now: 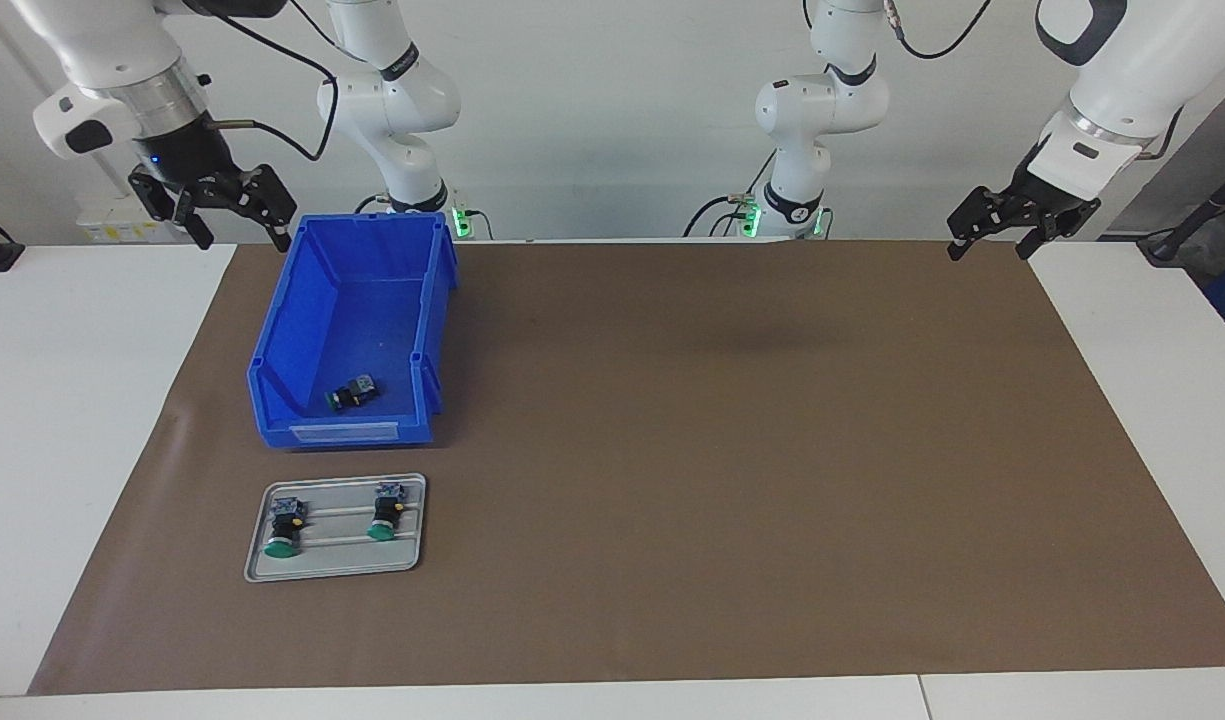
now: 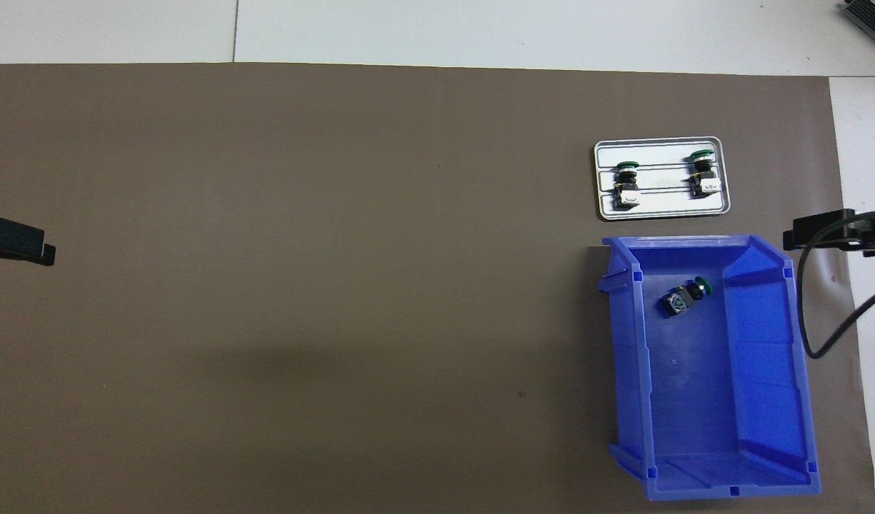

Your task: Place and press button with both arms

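Observation:
One button (image 1: 352, 392) (image 2: 686, 295) lies on its side on the floor of the blue bin (image 1: 312, 300) (image 2: 766, 371), green cap pointing mostly toward the right arm's end. Two more buttons (image 1: 284, 530) (image 1: 385, 515) lie on the silver tray (image 1: 342, 560) (image 2: 658, 207), which sits farther from the robots than the bin. My right gripper (image 1: 242, 235) (image 2: 830, 232) hangs open and empty in the air, beside the bin at the right arm's end. Raised over the mat's edge at the left arm's end, my left gripper (image 1: 990, 245) (image 2: 16, 243) is open too and holds nothing.
A brown mat (image 1: 722, 450) covers most of the white table (image 1: 72, 400). Bin and tray sit toward the right arm's end. A black cable (image 2: 808, 314) hangs from the right wrist beside the bin's outer wall.

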`<action>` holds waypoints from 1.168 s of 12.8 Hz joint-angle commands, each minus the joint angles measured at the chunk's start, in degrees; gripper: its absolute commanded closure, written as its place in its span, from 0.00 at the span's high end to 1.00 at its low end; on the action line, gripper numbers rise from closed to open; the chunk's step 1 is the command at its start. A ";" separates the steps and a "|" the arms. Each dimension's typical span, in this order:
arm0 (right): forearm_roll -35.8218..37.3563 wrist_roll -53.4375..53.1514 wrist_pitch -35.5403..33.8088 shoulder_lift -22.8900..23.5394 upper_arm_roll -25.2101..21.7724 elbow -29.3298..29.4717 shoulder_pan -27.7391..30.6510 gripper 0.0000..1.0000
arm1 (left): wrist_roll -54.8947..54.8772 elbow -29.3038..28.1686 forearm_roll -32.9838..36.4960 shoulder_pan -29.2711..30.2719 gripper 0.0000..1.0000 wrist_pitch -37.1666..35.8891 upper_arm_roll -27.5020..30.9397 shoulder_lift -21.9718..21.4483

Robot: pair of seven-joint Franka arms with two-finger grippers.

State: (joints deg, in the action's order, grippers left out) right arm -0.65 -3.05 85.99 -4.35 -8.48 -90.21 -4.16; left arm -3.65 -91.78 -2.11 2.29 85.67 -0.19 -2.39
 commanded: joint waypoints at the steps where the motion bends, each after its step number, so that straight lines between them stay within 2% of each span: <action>1: 2.66 -0.90 -1.01 1.45 0.66 0.73 -0.23 1.00 | -0.31 -1.82 0.97 0.43 1.00 0.90 -0.34 -1.57; 15: 4.16 0.24 -0.04 1.19 1.36 0.21 -0.15 1.00 | -0.31 -1.82 0.97 0.43 1.00 0.90 -0.34 -1.57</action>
State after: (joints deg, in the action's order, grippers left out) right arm 2.19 -3.07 85.84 -3.09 -7.62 -90.15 -4.85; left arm -3.65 -91.78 -2.11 2.29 85.67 -0.19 -2.39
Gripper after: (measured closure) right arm 0.000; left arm 0.000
